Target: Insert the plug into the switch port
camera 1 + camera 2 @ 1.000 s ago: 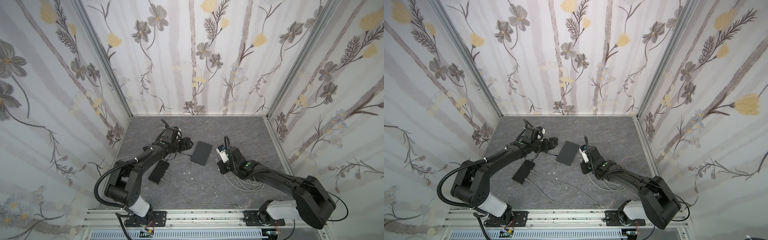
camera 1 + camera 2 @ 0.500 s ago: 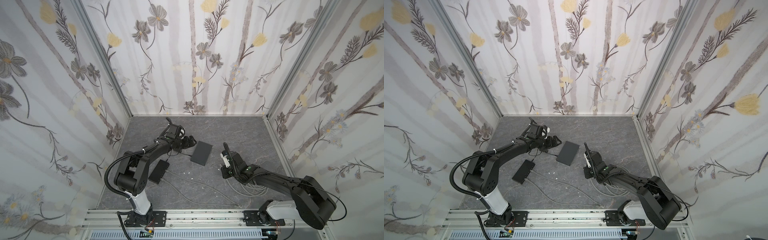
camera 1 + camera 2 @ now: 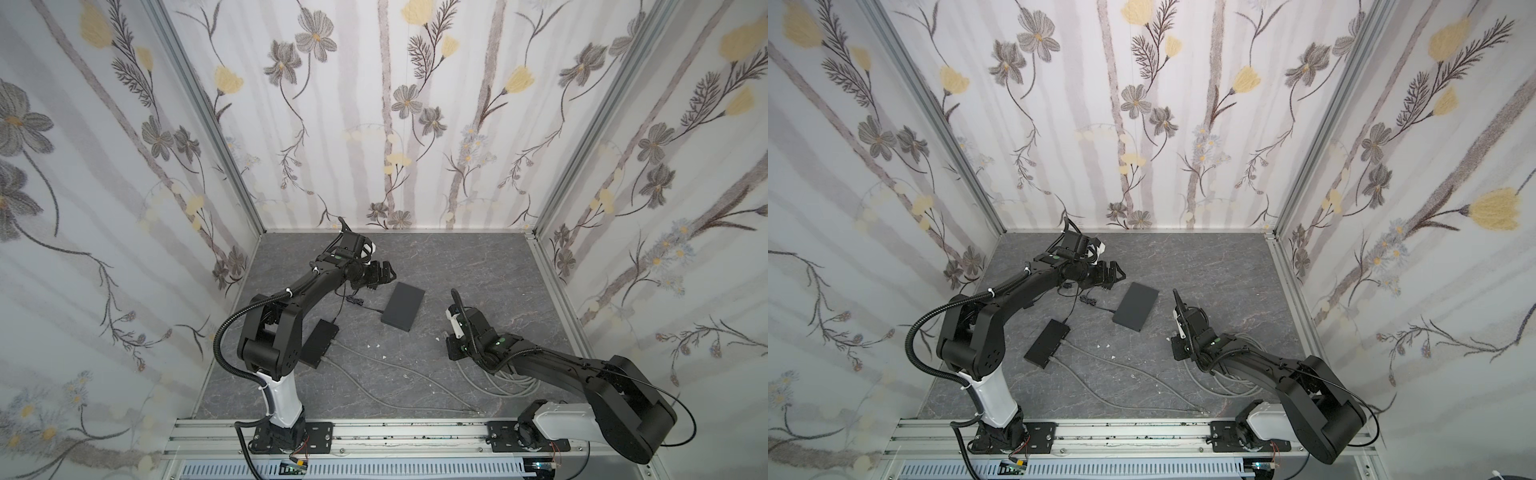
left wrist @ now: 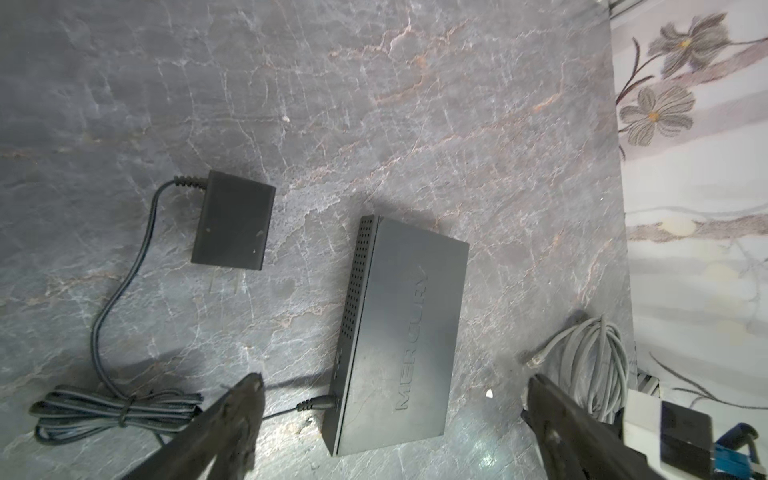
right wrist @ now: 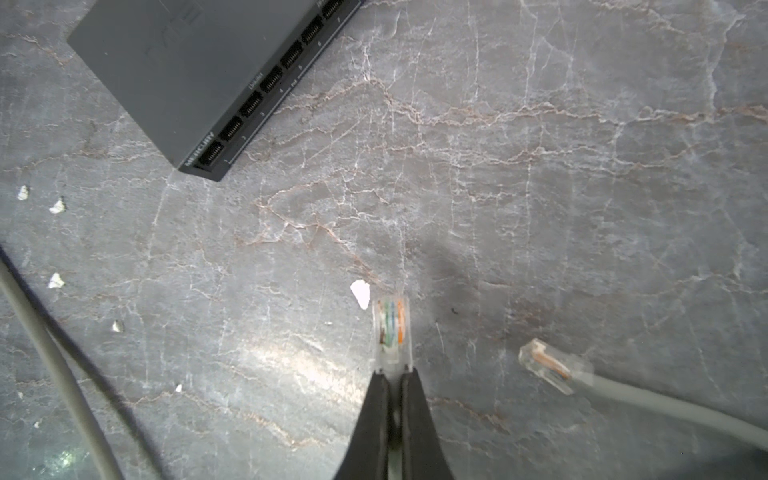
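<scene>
The black switch (image 3: 403,305) (image 3: 1136,306) lies flat mid-floor; its row of ports (image 5: 266,83) faces the right arm. My right gripper (image 5: 392,372) (image 3: 453,347) is shut on the rear of a clear plug (image 5: 391,332) with coloured wires, held low over the floor. The plug points roughly toward the switch (image 5: 187,62), well short of the ports. My left gripper (image 4: 395,382) (image 3: 380,274) hovers wide open above the switch's (image 4: 403,332) far end, holding nothing.
A second clear plug (image 5: 548,365) on a grey cable lies beside the held one. A coil of grey cable (image 3: 498,378) sits under the right arm. Another black box (image 3: 320,343) with grey cables lies near left. A power adapter (image 4: 232,220) and its bundled cord (image 4: 116,409) feed the switch.
The right gripper has dropped lower and nearer with the plug. The left gripper has drifted slightly farther back and opened a little wider.
</scene>
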`<state>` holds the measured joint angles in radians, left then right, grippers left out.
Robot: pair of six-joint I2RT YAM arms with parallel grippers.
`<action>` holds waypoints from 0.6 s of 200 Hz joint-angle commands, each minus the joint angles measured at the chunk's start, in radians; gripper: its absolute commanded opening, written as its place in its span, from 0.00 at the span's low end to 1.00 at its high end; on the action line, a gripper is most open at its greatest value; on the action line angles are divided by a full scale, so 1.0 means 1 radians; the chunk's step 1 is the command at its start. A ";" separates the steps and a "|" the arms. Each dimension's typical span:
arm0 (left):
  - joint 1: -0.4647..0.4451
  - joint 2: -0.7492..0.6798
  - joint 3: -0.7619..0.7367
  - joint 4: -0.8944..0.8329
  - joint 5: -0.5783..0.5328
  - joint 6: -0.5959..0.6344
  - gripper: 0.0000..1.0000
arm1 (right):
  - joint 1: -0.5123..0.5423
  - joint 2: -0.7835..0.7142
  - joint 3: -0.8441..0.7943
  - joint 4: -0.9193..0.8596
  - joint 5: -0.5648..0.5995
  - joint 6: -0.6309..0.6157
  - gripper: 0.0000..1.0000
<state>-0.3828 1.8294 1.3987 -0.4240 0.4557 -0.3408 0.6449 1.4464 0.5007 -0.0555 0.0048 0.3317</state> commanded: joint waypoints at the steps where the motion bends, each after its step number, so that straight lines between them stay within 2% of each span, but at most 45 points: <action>1: 0.001 -0.001 -0.022 0.005 0.033 0.032 1.00 | -0.005 -0.029 -0.016 0.073 -0.024 0.013 0.00; 37: -0.001 -0.006 -0.019 0.008 0.050 0.040 1.00 | -0.011 -0.049 -0.024 0.075 -0.035 0.012 0.00; 87: -0.001 0.040 0.091 -0.128 0.051 0.082 1.00 | 0.001 -0.043 0.031 0.055 -0.116 0.010 0.00; 120: -0.001 0.049 0.103 -0.131 0.074 0.079 1.00 | 0.008 -0.002 0.053 0.003 -0.047 0.052 0.00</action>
<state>-0.3843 1.8721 1.4910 -0.5289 0.4995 -0.2745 0.6529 1.4158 0.5449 -0.0391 -0.0795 0.3363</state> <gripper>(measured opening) 0.997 0.063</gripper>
